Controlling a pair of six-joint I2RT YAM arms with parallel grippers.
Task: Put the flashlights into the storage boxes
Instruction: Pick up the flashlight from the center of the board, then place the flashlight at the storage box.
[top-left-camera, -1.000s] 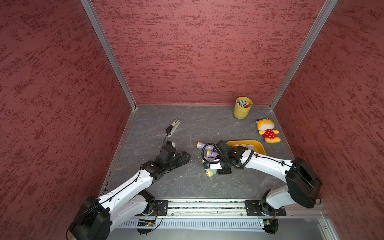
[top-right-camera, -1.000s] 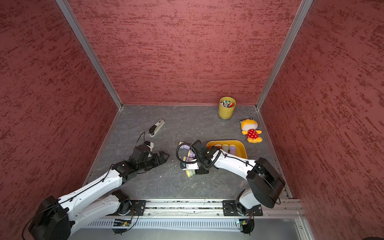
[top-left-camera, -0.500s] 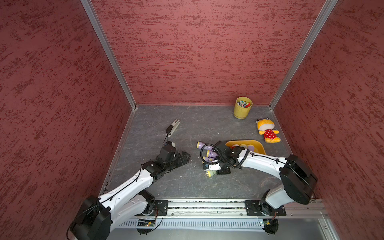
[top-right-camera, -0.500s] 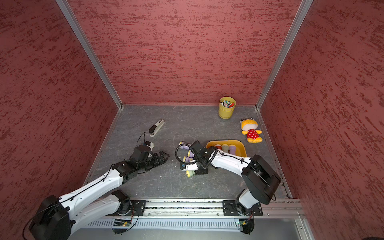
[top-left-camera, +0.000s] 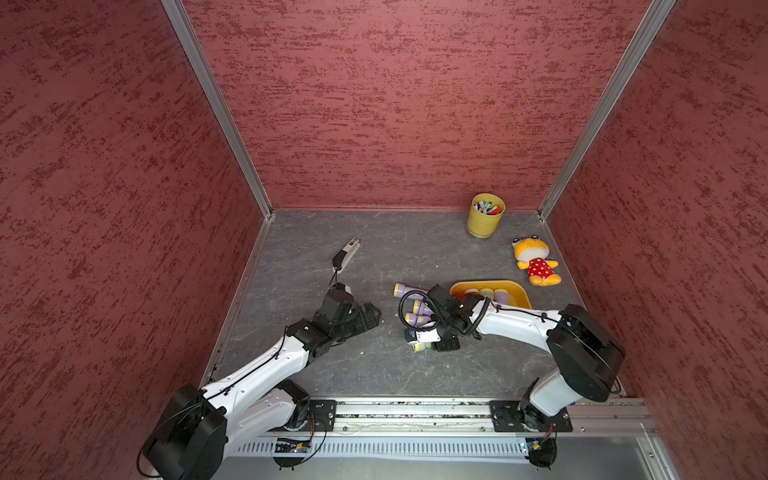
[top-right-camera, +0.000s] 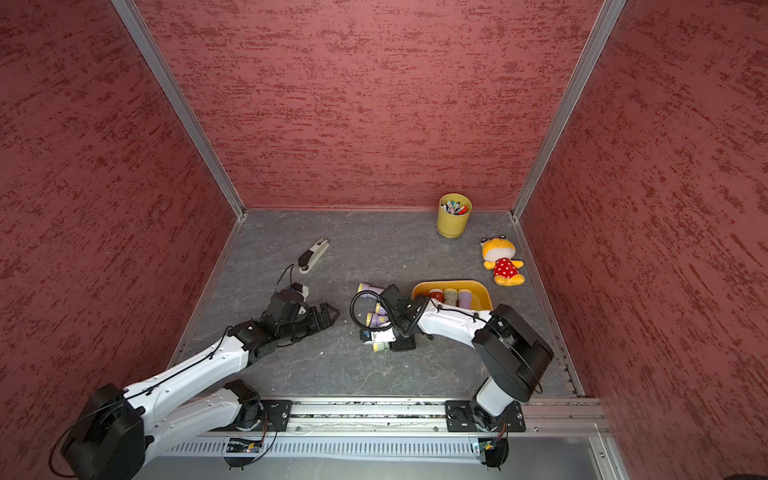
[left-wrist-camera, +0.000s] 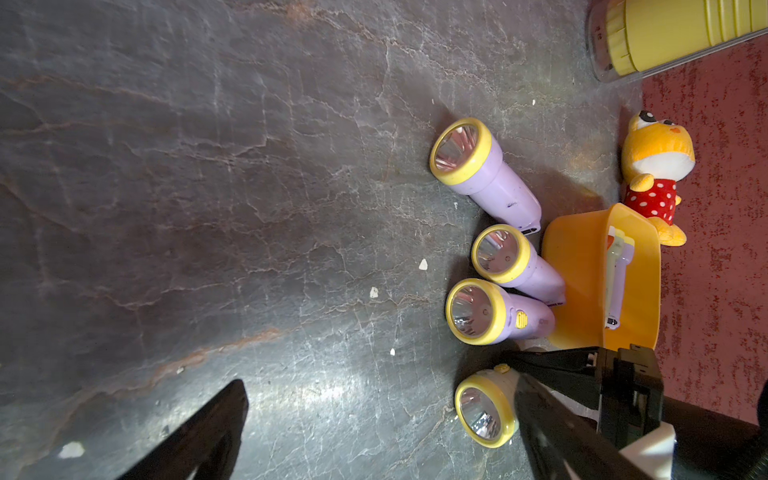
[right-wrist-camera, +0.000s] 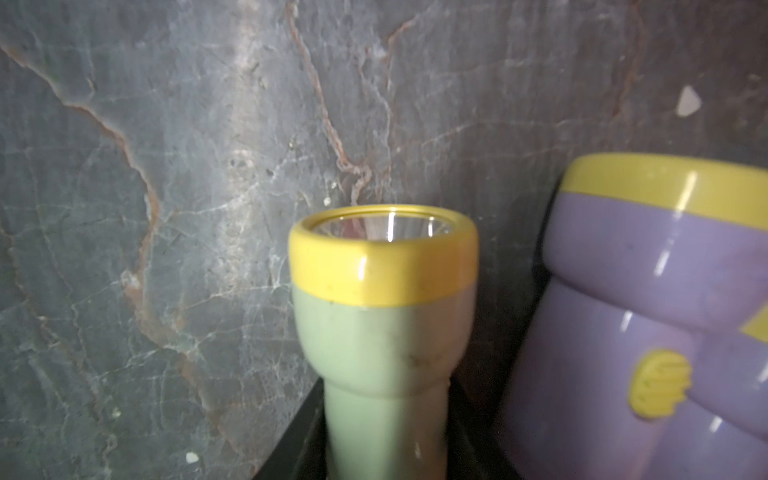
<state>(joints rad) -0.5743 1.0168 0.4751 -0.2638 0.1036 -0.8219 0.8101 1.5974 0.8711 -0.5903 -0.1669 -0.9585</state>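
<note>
From my console, the orange tray (top-right-camera: 484, 291) sits on the grey table (top-left-camera: 374, 374) toward the right wall. It holds three flashlights lying side by side: a red one (top-right-camera: 435, 295), a pale green one (top-right-camera: 450, 295) and a lilac one (top-right-camera: 464, 297). Three more lilac flashlights (left-wrist-camera: 482, 174) (left-wrist-camera: 515, 262) (left-wrist-camera: 494, 311) lie on the table just beside the tray, yellow heads pointing away from it. The right gripper (top-left-camera: 424, 338) is down at the table on another pale green flashlight (right-wrist-camera: 382, 332), with its fingers closed in against both sides of the body. That flashlight lies outside the tray, next to the lilac group. The left gripper (top-left-camera: 372, 312) hangs low, well apart from the pile, with its fingers spread and nothing between them. At the back, a round yellow cup (top-left-camera: 485, 216) stands upright, full of pens.
</note>
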